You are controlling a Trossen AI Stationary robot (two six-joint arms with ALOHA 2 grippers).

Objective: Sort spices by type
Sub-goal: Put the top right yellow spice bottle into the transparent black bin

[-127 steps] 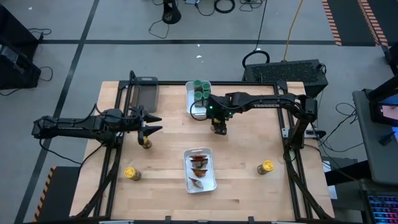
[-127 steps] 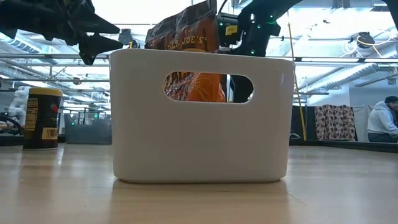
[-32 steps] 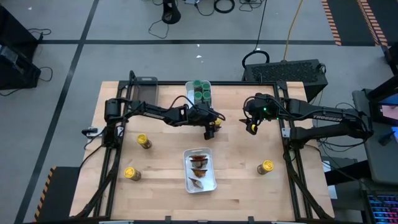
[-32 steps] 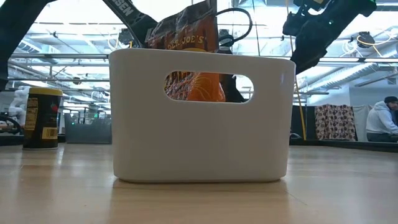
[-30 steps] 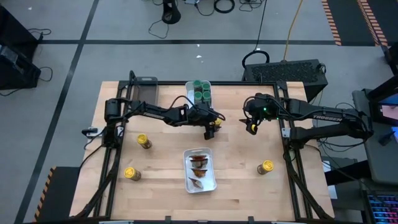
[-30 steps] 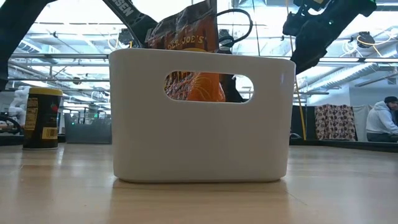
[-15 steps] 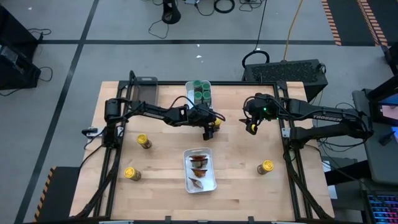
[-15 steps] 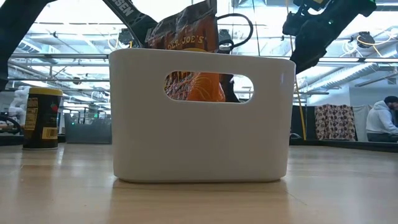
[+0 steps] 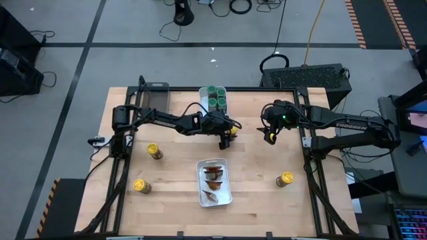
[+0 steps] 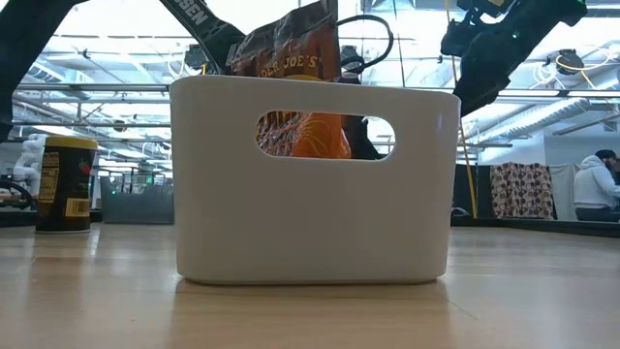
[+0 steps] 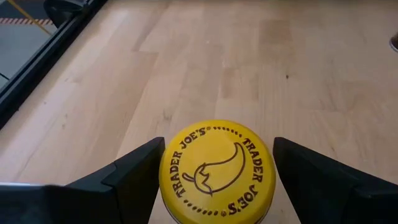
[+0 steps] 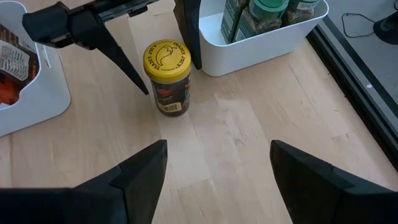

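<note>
Since four seconds back, both my arms have shifted: my left claw (image 9: 227, 139) left the counter's left side and reached to the middle, while my right claw (image 9: 269, 135) drew back from that spot toward the right. Over the last second nothing has moved.

My left claw hangs wide around a yellow-lidded jar (image 9: 231, 133) that stands upright just beside the far bin (image 9: 204, 115). My left wrist view looks straight down on its lid (image 11: 217, 171), one finger (image 11: 134, 177) on each side with each close up to the lid's edge; whether they touch the jar lower down I cannot tell. My right claw (image 12: 214, 177) is wide too, holding nothing, hovering near that jar (image 12: 167, 78); this view alone shows the jar's dark label and my left fingers (image 12: 81, 34) flanking it.

From above I see green-lidded jars (image 9: 216, 96) in the far bin, packets (image 9: 213, 176) in the near bin (image 9: 227, 195), and three more yellow jars loose on the counter (image 9: 260, 190): two at left (image 9: 154, 151) (image 9: 141, 185), one at right (image 9: 285, 179). The low view is mostly filled by the near bin's wall (image 10: 310, 223), with a packet (image 10: 291, 58) sticking up above it and one yellow jar (image 10: 66, 183) to the side.
</note>
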